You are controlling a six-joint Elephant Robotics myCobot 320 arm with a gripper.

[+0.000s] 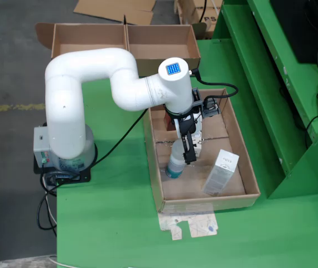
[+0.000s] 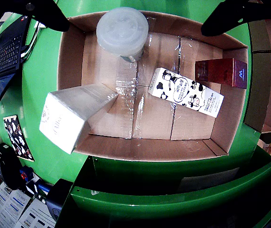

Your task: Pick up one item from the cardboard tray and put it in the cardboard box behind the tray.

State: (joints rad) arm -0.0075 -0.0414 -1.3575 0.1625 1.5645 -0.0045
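While hanging spread-fingered over the cardboard tray [image 1: 248, 167], claw [image 1: 187, 152] holds nothing, poised just beside upright round-lidded bottle [image 2: 122, 31], ready for descent and grip

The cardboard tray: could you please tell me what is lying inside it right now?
Inside the cardboard tray: a white-capped bottle, a white carton, a cow-patterned box and a dark red box. In the fixed view, the arm hides the last two.
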